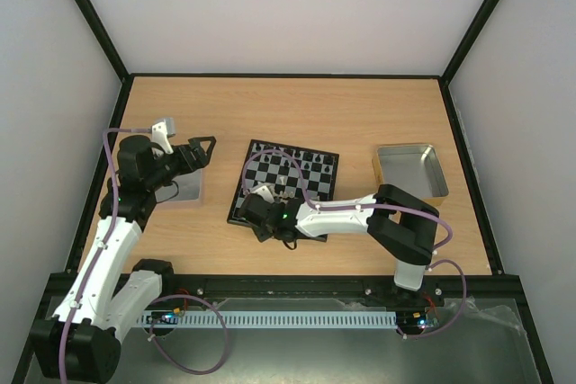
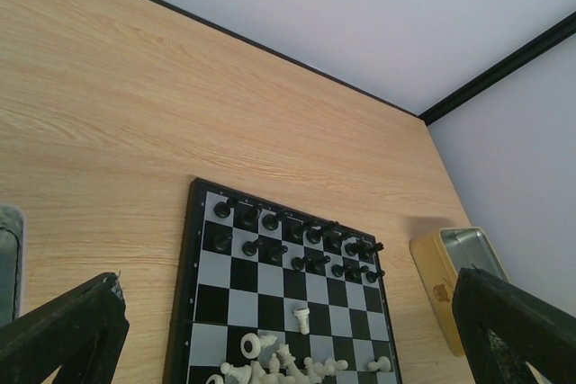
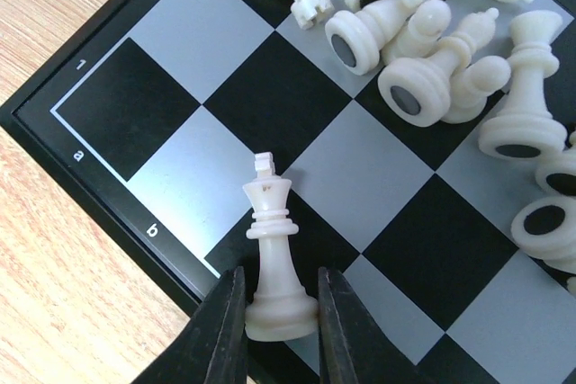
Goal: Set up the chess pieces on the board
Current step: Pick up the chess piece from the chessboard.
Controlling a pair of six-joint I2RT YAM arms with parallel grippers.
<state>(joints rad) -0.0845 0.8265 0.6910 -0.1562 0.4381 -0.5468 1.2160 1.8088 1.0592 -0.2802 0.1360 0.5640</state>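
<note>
The board (image 1: 317, 188) lies mid-table with black chess pieces (image 2: 297, 240) standing in its two far rows. Cream-white chess pieces (image 3: 432, 51) lie toppled in a heap near its front edge, and one white piece (image 2: 301, 318) sits apart mid-board. My right gripper (image 3: 281, 312) is shut on the base of a white king (image 3: 274, 249), which is tipped on its side over the board's near corner, by the squares marked a and b. In the top view the right gripper (image 1: 261, 209) is at the board's front left corner. My left gripper (image 2: 288, 312) hangs open and empty, left of the board.
A shiny metal tray (image 1: 410, 171) sits to the right of the board. A second tray (image 1: 186, 192) lies partly under the left arm. Bare wooden table (image 1: 297, 105) stretches behind the board to the black frame.
</note>
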